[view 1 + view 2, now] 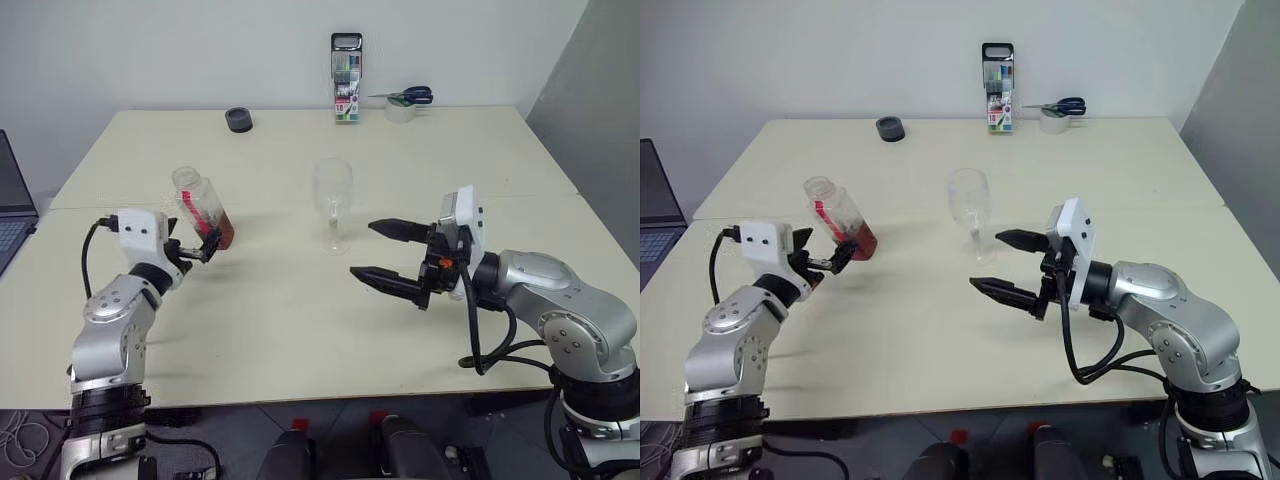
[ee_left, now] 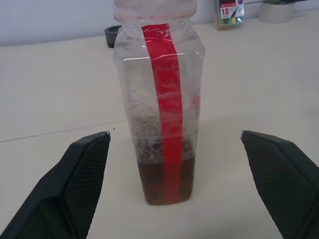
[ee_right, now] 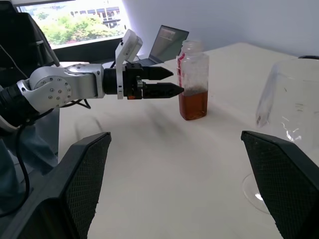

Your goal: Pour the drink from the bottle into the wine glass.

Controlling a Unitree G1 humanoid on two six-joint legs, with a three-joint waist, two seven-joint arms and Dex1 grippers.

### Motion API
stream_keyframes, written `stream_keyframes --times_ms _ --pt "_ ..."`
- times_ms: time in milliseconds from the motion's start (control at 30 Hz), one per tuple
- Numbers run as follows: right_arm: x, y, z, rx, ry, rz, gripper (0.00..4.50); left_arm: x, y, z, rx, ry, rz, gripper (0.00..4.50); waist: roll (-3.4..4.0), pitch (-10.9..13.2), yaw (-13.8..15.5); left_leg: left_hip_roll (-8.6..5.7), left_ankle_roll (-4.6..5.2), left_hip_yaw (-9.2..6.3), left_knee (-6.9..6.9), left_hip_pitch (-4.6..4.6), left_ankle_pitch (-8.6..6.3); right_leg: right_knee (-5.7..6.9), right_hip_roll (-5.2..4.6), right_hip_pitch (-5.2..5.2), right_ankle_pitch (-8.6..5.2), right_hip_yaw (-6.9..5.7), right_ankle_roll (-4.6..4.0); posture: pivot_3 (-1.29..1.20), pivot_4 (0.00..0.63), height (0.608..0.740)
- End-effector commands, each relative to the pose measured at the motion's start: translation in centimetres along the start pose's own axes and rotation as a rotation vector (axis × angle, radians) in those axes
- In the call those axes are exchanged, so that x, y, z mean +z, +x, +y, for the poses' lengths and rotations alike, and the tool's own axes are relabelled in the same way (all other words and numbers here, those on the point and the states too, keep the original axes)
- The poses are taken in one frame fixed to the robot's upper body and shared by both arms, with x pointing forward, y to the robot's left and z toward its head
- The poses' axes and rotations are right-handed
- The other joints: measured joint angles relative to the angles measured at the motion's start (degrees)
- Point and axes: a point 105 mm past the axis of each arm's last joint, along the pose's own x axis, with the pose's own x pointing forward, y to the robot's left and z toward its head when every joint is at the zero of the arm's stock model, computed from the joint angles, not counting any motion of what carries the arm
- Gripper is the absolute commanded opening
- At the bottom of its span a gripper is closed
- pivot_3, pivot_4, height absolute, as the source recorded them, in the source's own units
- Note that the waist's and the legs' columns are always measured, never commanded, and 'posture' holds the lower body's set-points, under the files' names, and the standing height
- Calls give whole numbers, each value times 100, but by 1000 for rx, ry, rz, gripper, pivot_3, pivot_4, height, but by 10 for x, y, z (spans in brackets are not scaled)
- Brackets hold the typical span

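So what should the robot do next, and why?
Probably ease the left gripper forward until its open fingers sit on both sides of the bottle, then close. The bottle stands on the table with the drink low inside and no cap on, just ahead of the fingers and not yet held. The wine glass waits empty nearby.

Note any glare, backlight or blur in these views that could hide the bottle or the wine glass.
Left wrist view: bottle sharp, faint glints on its plastic, drink clearly visible.
Right wrist view: bright window behind the left gripper; wine glass near, slightly soft, pale against the table.
Left eye view: even light; the glass shows faintly against the table.
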Motion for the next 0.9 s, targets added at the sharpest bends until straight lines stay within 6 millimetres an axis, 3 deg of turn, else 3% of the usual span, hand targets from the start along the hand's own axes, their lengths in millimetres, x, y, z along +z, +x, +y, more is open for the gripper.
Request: stream_keyframes --times_ms 33,700,900 --pt "12 -2 2 -12 -43 -40 4460 13 8 2 4 38 -47 4500 0 0 0 0 1 0 0 0 0 0 0 0 0 0 0 0 150 740" --pt "15 -1 -6 -73 -23 -43 4460 13 54 9 -29 56 -65 4500 -5 -2 -1 -4 -4 -1 3 -5 2 1 -1 -4 1 -17 1 0 150 740" --pt "13 -3 -9 -110 -13 -54 4500 10 56 14 -21 51 -61 2985 -6 -2 -5 -4 -3 2 3 -5 2 3 -1 -8 1 -16 1 0 150 740"
